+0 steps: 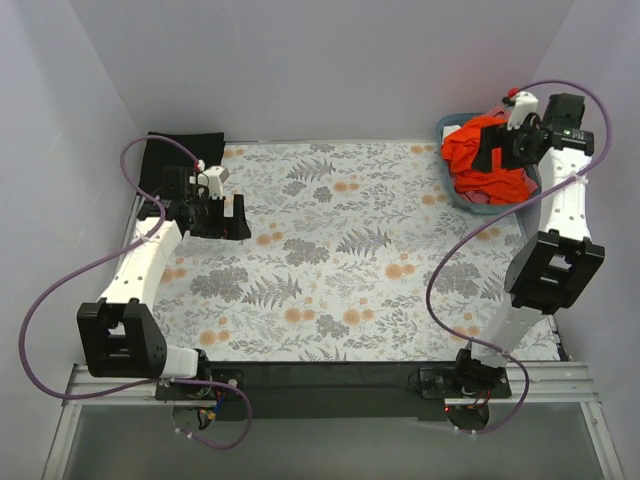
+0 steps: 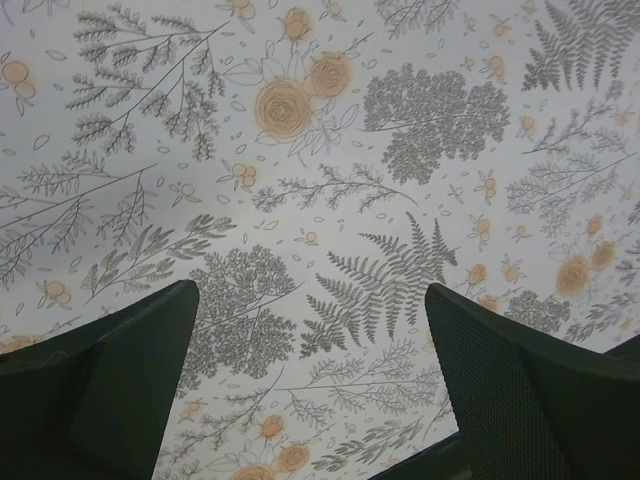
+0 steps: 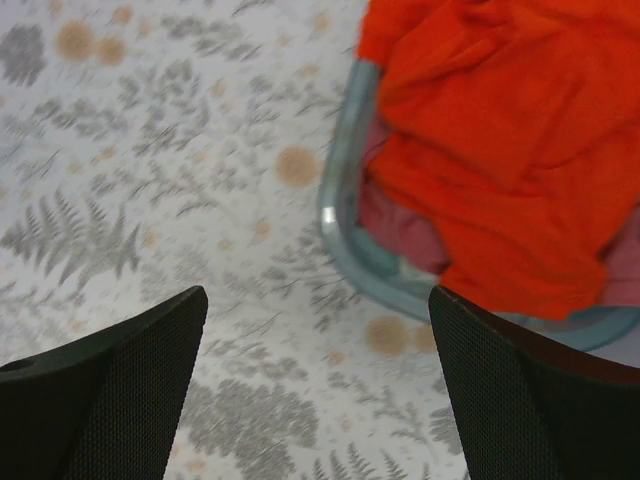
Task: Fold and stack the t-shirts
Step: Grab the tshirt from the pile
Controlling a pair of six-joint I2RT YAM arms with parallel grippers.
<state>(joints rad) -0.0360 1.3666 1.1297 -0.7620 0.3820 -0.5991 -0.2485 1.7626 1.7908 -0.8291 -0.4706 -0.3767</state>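
A bright orange-red t-shirt (image 1: 478, 168) lies crumpled in a blue-grey basket (image 1: 444, 128) at the back right. In the right wrist view the orange-red shirt (image 3: 500, 130) drapes over the basket rim (image 3: 340, 200), with a dusty-pink shirt (image 3: 400, 225) under it. A black folded shirt (image 1: 180, 152) lies at the back left corner. My right gripper (image 1: 502, 152) hovers over the basket, open and empty (image 3: 317, 300). My left gripper (image 1: 222, 218) is open and empty over the floral covering (image 2: 312, 290), just in front of the black shirt.
The floral table covering (image 1: 340, 250) spreads across the table between the arms. Pale walls close in on the left, back and right. Purple cables loop from each arm.
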